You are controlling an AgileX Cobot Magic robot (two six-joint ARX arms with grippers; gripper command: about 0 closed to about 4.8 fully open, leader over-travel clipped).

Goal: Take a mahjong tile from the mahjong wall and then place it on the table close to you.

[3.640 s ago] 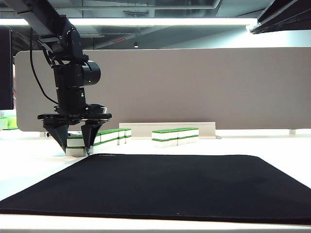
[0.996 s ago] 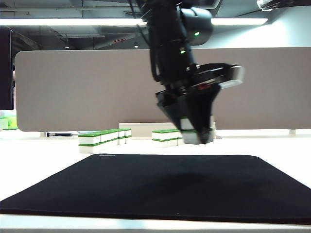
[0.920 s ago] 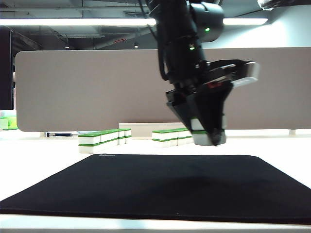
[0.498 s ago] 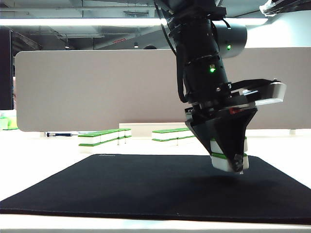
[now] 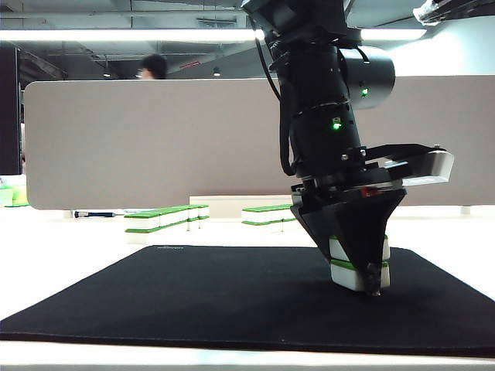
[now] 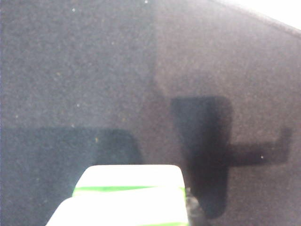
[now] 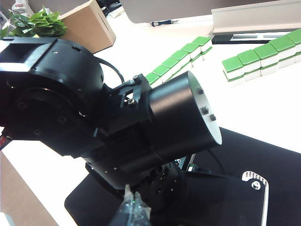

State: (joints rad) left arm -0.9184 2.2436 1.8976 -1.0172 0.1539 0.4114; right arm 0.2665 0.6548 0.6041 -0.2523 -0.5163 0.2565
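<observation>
My left gripper (image 5: 362, 272) hangs low over the right front part of the black mat (image 5: 216, 297), shut on a stack of two white, green-backed mahjong tiles (image 5: 358, 261). The stack's underside is at the mat's surface; I cannot tell whether it touches. In the left wrist view the same tiles (image 6: 129, 195) fill the lower edge over the dark mat. The mahjong wall (image 5: 166, 218) lies behind the mat on the white table (image 5: 54, 259), in two stretches (image 7: 178, 60). My right gripper (image 7: 133, 201) hovers above the left arm, its pale fingertips pressed together with nothing between them.
A grey-beige partition (image 5: 178, 139) closes off the back of the table, with a white rail (image 5: 267, 202) at its foot. A cardboard box (image 7: 90, 24) and a plant (image 7: 34, 22) stand beyond the wall. A person's head (image 5: 153, 66) shows above the partition.
The left gripper lifted tiles from the wall's left end, carried them rightward, and over the last half second sank to the mat. A person's head appeared behind the partition.
</observation>
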